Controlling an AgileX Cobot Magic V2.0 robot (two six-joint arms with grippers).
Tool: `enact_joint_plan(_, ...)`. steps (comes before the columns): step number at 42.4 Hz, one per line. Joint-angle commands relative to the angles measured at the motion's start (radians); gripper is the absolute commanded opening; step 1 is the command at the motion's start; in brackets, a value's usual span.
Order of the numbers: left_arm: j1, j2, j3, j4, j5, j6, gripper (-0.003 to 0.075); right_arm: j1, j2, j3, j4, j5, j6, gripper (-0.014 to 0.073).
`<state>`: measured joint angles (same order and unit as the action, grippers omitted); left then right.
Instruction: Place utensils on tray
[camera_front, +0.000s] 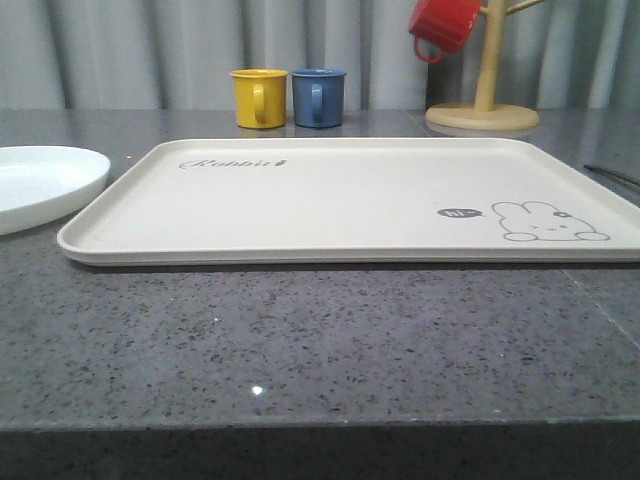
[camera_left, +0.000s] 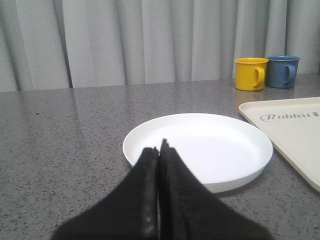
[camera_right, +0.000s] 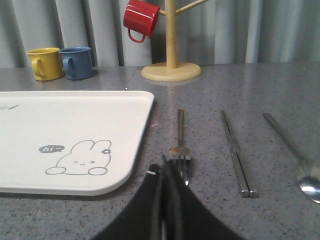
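Fork (camera_right: 179, 150) lies lengthwise, tines toward right claw (camera_right: 163, 167).

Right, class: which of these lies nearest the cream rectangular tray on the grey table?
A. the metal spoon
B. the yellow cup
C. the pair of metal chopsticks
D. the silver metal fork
D: the silver metal fork lies just beside the cream rectangular tray's edge, with the metal chopsticks and the metal spoon farther out.
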<state>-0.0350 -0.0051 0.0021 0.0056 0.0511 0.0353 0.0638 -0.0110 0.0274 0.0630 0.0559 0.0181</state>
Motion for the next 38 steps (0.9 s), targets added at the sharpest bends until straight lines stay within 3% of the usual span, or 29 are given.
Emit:
enact_joint_plan(1, -0.007, -0.021, 0.013, -0.006, -0.082, -0.01, -0.002, -0.006, -0.014, -0.002, 0.002, -0.084, -0.01, -0.0113)
enact_joint_plan(38, -0.007, -0.021, 0.013, 0.0, -0.129, -0.01, -0.002, -0.006, -0.014, -0.002, 0.002, -0.12, -0.01, -0.0113)
